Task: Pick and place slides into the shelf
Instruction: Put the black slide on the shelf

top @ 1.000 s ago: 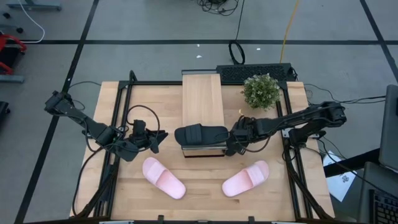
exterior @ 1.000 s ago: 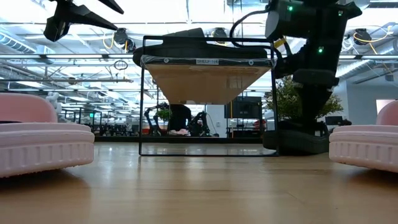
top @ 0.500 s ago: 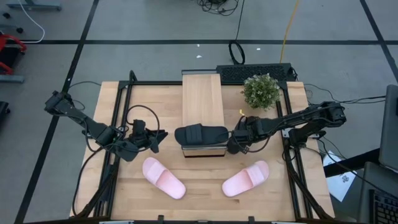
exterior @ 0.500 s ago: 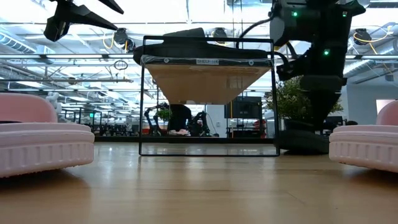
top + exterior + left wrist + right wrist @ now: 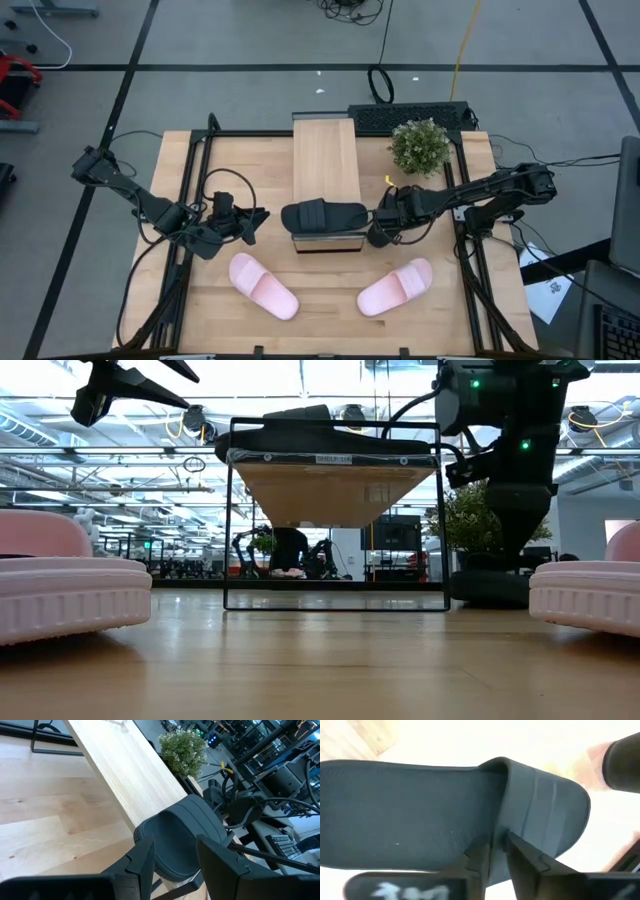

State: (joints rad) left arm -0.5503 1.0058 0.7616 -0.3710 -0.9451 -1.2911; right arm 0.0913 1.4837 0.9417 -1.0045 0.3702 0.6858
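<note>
The shelf [image 5: 325, 165] stands mid-table, and one black slide [image 5: 322, 215] lies sole-down across its near end. A second black slide [image 5: 420, 810] lies on the table to the right of the shelf's near leg [image 5: 490, 590], hidden under the arm in the high view. My right gripper [image 5: 374, 232] points steeply down at it, fingers nearly together [image 5: 496, 849]. Two pink slides [image 5: 263, 286] [image 5: 395, 287] rest sole-down near the front edge. My left gripper [image 5: 257, 220] hangs open in the air left of the shelf [image 5: 175, 845], touching nothing. My right gripper closes on the second black slide at its long side, where the strap's heel-side edge [image 5: 507, 829] joins the sole. A thin part sits between the two fingers, which come steeply from above. The slide lies footbed up, its underside on the table.
A potted plant [image 5: 419, 146] stands at the far right of the table, with a dark keyboard-like bar [image 5: 408, 117] behind the shelf. Black rails [image 5: 190, 200] run along the table's left and right sides. Bare wood lies between the two pink slides.
My right gripper has tipped to point more steeply down beside the shelf's right near leg, shifting slightly to the right across the table. In the low view the dark shape at its foot has grown narrower. The shelf, its black slide and both pink slides have stayed put.
</note>
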